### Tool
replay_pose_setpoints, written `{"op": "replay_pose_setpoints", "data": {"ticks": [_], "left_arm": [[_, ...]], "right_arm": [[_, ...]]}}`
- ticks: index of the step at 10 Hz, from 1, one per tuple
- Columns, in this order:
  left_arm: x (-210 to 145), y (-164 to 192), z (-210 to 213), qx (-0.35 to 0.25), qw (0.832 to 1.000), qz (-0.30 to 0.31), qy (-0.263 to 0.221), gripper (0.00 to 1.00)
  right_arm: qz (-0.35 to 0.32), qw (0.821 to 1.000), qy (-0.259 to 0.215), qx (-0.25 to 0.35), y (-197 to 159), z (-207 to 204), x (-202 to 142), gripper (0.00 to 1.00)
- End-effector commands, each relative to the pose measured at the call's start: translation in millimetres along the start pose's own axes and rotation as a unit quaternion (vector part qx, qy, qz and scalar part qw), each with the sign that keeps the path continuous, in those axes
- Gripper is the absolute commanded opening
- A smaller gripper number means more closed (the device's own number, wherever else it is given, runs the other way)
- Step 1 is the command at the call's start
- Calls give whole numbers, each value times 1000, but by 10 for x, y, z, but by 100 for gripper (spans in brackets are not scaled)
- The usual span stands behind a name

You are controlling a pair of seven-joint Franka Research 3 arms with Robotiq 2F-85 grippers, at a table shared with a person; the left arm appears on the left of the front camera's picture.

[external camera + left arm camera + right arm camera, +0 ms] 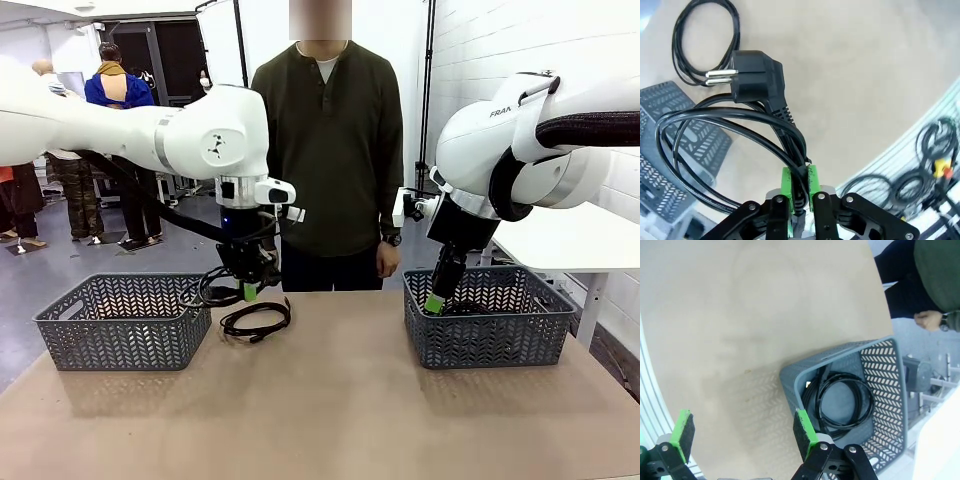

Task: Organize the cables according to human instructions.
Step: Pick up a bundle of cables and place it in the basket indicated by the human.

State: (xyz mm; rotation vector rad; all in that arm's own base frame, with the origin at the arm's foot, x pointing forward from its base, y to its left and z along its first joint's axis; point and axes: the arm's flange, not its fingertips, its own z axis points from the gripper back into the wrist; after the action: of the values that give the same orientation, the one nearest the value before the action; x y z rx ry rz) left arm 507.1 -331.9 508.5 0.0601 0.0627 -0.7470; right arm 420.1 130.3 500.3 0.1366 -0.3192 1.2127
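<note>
My left gripper hangs between the table's far edge and the left basket, shut on a coiled black cable. In the left wrist view its green pads pinch that cable's bundled cords, and the plug sticks out ahead. A second cable lies loose on the table just below it, also seen from the wrist. My right gripper is open above the near left rim of the right basket, where another cable lies coiled. The human stands at the far side, arms down.
The two grey mesh baskets sit at the table's far left and far right, with the loose cable between them and bare tan tabletop in front of them. The person's hand hangs close behind the right basket. A white table stands at the far right.
</note>
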Motion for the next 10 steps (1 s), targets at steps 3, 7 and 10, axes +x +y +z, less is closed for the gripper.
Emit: {"op": "replay_pose_setpoints", "data": {"ticks": [3, 7, 10], "left_arm": [[-318, 333, 55, 34, 985, -158, 57, 0], [-254, 394, 19, 26, 986, -152, 56, 0], [-254, 394, 19, 26, 986, -152, 56, 0]], "right_arm": [[-2, 1000, 2, -2, -11, -3, 5, 100], [-2, 1000, 2, -2, -11, -3, 5, 100], [-2, 1000, 2, -2, -11, -3, 5, 100]]}}
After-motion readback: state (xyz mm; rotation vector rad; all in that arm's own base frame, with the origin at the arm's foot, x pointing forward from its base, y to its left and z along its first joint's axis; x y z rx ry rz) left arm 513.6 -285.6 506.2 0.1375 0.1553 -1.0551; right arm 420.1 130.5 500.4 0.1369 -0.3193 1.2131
